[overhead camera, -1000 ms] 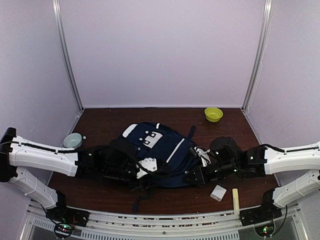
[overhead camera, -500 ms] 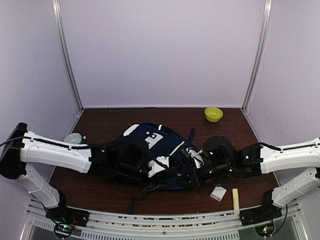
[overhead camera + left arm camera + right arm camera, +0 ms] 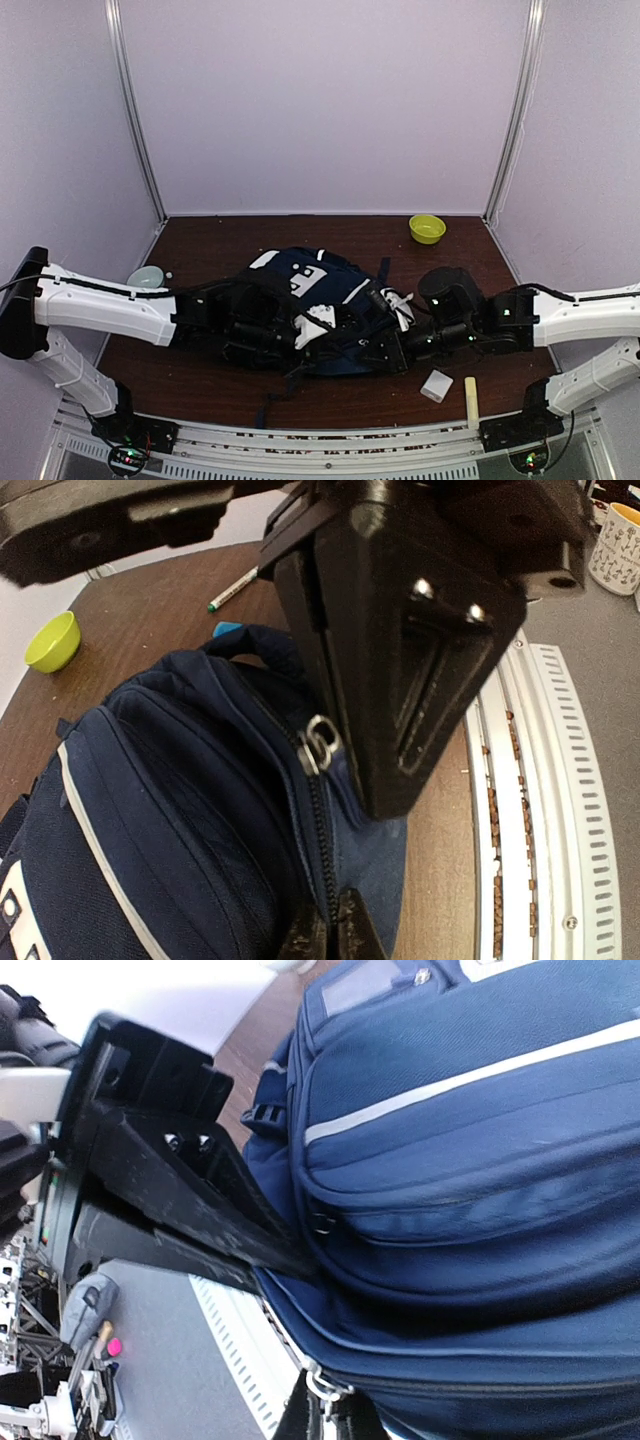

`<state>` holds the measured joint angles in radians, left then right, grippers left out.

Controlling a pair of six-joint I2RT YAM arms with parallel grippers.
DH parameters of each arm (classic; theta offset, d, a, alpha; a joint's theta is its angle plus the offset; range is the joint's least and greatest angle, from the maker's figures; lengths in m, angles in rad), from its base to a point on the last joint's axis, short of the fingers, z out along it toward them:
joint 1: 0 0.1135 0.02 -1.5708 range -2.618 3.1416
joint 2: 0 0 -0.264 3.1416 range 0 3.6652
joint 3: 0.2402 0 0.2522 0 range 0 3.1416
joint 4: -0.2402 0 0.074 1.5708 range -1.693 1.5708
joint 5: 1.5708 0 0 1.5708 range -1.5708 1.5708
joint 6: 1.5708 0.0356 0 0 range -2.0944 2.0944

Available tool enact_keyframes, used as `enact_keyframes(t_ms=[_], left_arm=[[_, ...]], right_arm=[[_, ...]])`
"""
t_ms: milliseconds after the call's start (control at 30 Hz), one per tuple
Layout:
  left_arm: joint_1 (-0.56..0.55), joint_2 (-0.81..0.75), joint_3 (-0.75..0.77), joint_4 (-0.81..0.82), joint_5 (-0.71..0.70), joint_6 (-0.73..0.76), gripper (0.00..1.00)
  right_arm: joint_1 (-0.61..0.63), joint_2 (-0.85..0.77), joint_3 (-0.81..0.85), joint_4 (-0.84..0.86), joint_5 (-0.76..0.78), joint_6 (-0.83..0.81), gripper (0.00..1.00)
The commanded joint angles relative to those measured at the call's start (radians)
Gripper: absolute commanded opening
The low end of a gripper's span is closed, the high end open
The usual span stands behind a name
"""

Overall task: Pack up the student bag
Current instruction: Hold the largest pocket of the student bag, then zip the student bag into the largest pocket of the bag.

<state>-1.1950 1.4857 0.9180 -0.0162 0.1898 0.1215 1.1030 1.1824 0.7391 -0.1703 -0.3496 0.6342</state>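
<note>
The student bag (image 3: 335,290), laid flat at the middle of the table (image 3: 220,235) with its zip seemingly closed, is best opened by having the cloth beside the zip track held taut while the zip pulls (image 3: 320,742) are drawn in line with the teeth, so that the bag is neither dragged nor bunched. The left gripper (image 3: 328,935) is seen pressed together on the bag's zip seam. The right gripper (image 3: 322,1422) is likewise pressed together just beside a metal ring, though a grip on it cannot be confirmed. Both arms are stretched low and inward over the table, the wrists held close together at the bag's near side.
</note>
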Motion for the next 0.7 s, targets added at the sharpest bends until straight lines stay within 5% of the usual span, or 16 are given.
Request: enact_keyframes(t_ms=[0,400,667], left_arm=[[0.000,-0.104,-0.072,-0.036,-0.062,0.003,0.00],[0.000,-0.205,-0.172,-0.062,-0.133,-0.012,0.00],[0.002,-0.140,-0.128,-0.057,-0.144,0.080,0.00]], right_arm=[[-0.047,-0.101,-0.036,0.027,0.058,0.001,0.00],[-0.094,-0.151,-0.058,-0.023,0.063,0.015,0.00],[-0.106,-0.387,-0.123,-0.161,0.149,0.028,0.00]])
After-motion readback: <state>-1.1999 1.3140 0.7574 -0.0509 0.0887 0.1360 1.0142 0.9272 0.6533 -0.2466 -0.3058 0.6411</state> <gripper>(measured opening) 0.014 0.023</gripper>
